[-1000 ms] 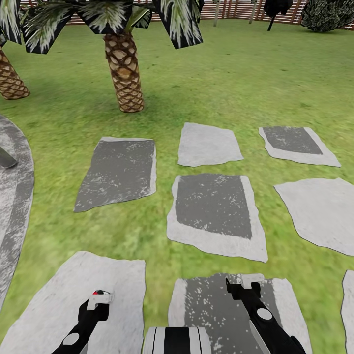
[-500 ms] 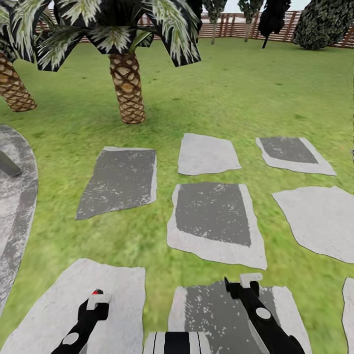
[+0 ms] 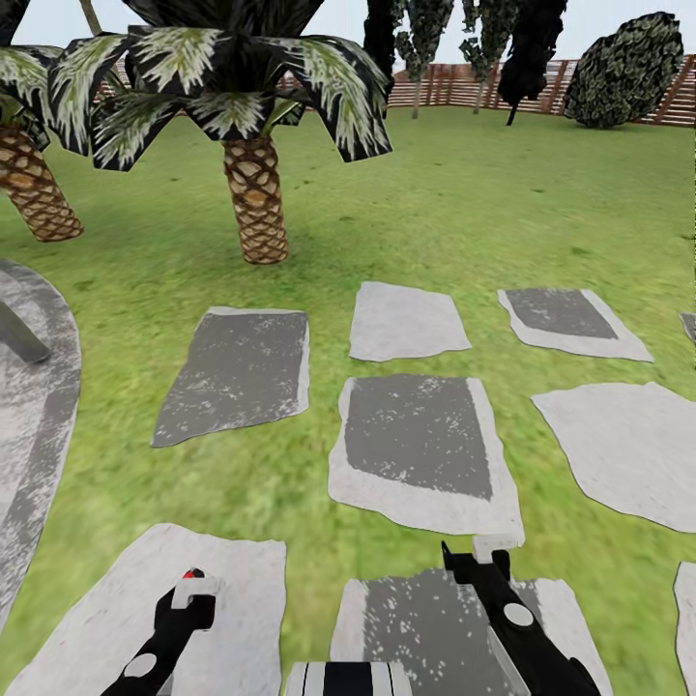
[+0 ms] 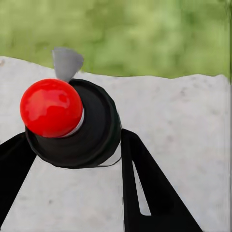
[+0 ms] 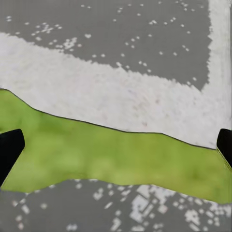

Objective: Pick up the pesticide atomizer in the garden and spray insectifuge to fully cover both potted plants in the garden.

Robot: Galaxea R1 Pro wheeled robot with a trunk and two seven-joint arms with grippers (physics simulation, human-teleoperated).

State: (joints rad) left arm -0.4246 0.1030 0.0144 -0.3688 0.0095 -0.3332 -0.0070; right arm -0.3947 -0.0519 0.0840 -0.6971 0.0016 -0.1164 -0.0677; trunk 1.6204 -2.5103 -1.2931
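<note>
The left gripper (image 3: 196, 583) is being carried low over a pale stepping stone (image 3: 106, 609) near the lower left corner of the head view. In the left wrist view a black round-bodied object with a red ball top (image 4: 50, 107) and a grey spout-like tip is being held between the two black fingers (image 4: 145, 188), so the left gripper is being kept closed on it; whether this is the pesticide atomizer cannot be told. The right gripper (image 3: 476, 559) is being held over a dark-centred stepping stone (image 3: 435, 619). In the right wrist view its fingertips (image 5: 9, 147) are being shown at opposite edges, spread wide with nothing between them, above a strip of grass (image 5: 111, 154) separating two stones.

Further out, more grey stepping stones (image 3: 418, 435) are being shown set in the lawn (image 3: 464, 213), with the curved edge of the stone patio (image 3: 29, 435) at the left. Two palm trunks (image 3: 259, 198) are standing beyond, and a slatted wooden fence (image 3: 454, 87) with dark trees is closing the garden's far side.

Compared with the earlier frames, the whole scene is being shifted downward: the fence, sky and treetops are being revealed more fully, indicating camera movement. Both grippers are being kept in the same places.
</note>
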